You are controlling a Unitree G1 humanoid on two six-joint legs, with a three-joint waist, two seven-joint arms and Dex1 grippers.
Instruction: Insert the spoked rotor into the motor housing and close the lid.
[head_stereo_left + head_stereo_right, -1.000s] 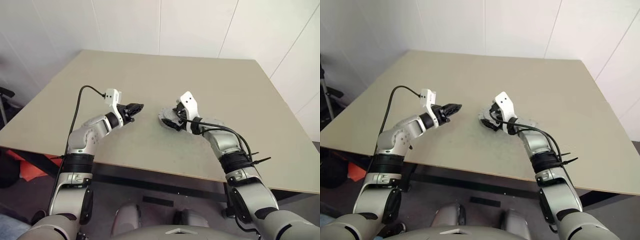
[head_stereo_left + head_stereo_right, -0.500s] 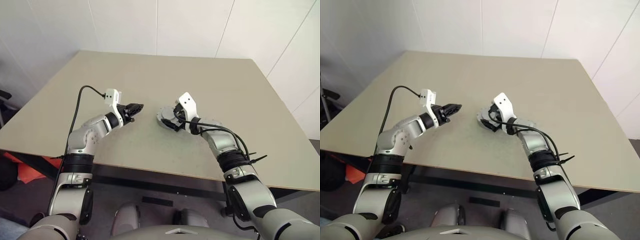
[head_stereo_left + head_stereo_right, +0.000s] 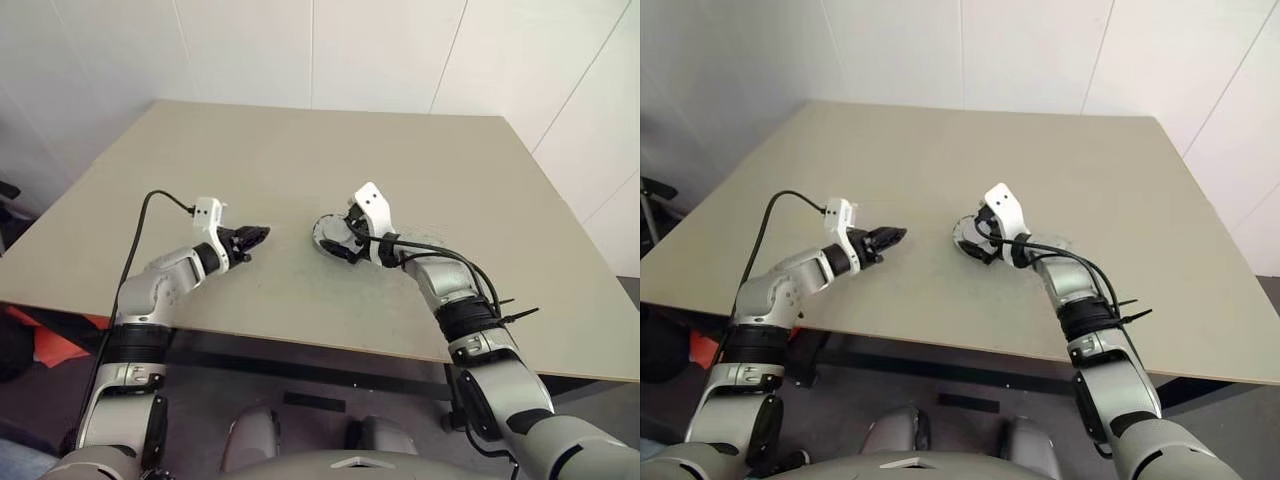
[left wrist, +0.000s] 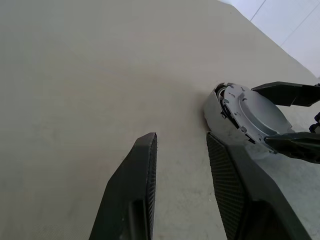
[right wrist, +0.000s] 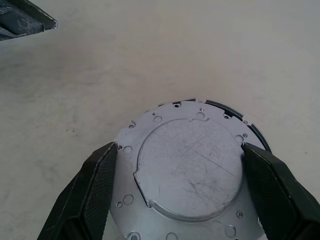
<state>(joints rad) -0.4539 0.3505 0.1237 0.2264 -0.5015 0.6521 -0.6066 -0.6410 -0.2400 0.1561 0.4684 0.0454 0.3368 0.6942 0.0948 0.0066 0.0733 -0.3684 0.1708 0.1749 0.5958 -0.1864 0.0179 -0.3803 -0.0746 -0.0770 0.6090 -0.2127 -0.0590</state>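
The motor housing (image 3: 324,233) sits mid-table, a round silvery cup with its wall (image 4: 212,107) showing in the left wrist view. The lid (image 5: 187,167), a silvery plate with small holes, lies on top of it. A thin black edge (image 5: 227,109) peeks out under the lid's far side; the spoked rotor's spokes are hidden. My right gripper (image 5: 179,145) is shut on the housing, one finger (image 5: 95,190) against each side. My left gripper (image 3: 257,234) hovers low over the table to the housing's left, apart from it, open with nothing between its fingers (image 4: 142,165).
The beige table (image 3: 300,150) is bare around the housing. White walls stand behind it. A black cable (image 3: 150,215) loops from my left wrist, and another (image 3: 450,262) runs along my right forearm.
My left gripper has drawn back to the left and sunk lower, leaving a wider gap to the housing. The right gripper has stayed in place on the housing.
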